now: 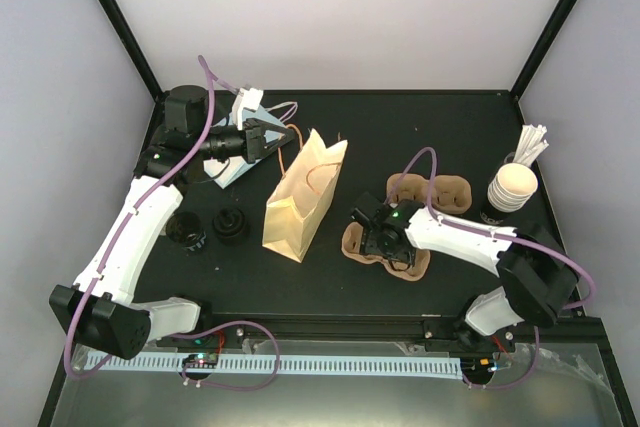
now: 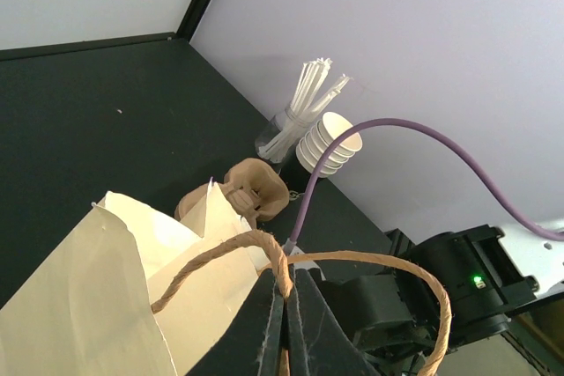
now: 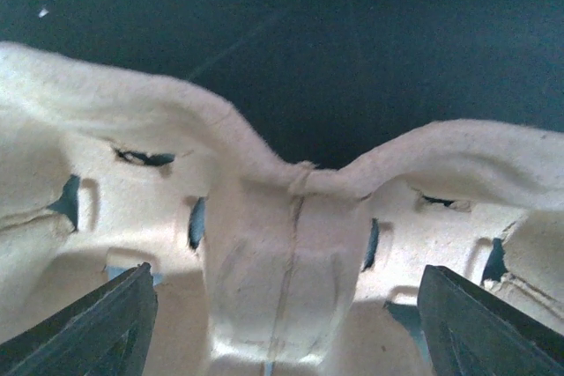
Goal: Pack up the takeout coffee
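Note:
The takeout coffee shows in none of the views. A cream paper bag (image 1: 300, 202) stands at mid-table, and its rope handle (image 2: 220, 257) is pinched in my left gripper (image 2: 287, 283), which is shut on it above the bag's far end (image 1: 272, 137). My right gripper (image 1: 385, 237) hangs low over a brown pulp carrier (image 1: 418, 267). In the right wrist view its fingers stand wide apart on either side of the carrier's central ridge (image 3: 291, 244), and the gripper (image 3: 286, 279) is open without touching it.
A second pulp carrier (image 1: 440, 192) lies behind the first. A nested stack of cups (image 1: 512, 187) and white sticks (image 1: 530, 142) stand at the right edge. Two black lids (image 1: 229, 225) (image 1: 187, 230) lie left of the bag, near the left arm.

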You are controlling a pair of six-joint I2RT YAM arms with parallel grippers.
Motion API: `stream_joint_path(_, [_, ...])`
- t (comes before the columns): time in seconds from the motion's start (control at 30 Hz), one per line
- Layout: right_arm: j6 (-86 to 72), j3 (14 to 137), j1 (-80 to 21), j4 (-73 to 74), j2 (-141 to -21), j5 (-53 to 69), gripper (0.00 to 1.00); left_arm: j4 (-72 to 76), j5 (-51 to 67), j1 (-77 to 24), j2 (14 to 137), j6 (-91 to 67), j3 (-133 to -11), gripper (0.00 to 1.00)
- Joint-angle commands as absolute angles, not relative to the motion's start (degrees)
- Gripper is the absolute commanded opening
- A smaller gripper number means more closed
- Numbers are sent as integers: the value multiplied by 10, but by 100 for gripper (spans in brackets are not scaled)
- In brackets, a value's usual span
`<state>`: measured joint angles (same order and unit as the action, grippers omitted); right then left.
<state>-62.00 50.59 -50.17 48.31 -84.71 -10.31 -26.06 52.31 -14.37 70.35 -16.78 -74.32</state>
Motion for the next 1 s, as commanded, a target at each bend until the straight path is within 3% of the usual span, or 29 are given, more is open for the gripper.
stream_joint_path(0.0, [-633, 490, -483, 464, -849, -110, 83, -252, 533, -146, 695, -164, -753, 2])
stream_joint_path(0.33, [-628, 480, -475, 438, -857, -86, 73, -256, 533, -146, 694, -162, -752, 1])
stream_joint_path(0.63, [-623, 464, -472, 436, -820, -79, 46, -258, 532, -146, 692, -162, -751, 1])
stream_joint_path(0.77, [-616, 468, -472, 447, -802, -83, 40, -258, 531, -146, 691, -163, -751, 2])
stream_joint_path(0.97, [-595, 490, -471, 474, -768, -93, 39, -258, 531, -146, 689, -165, -752, 2])
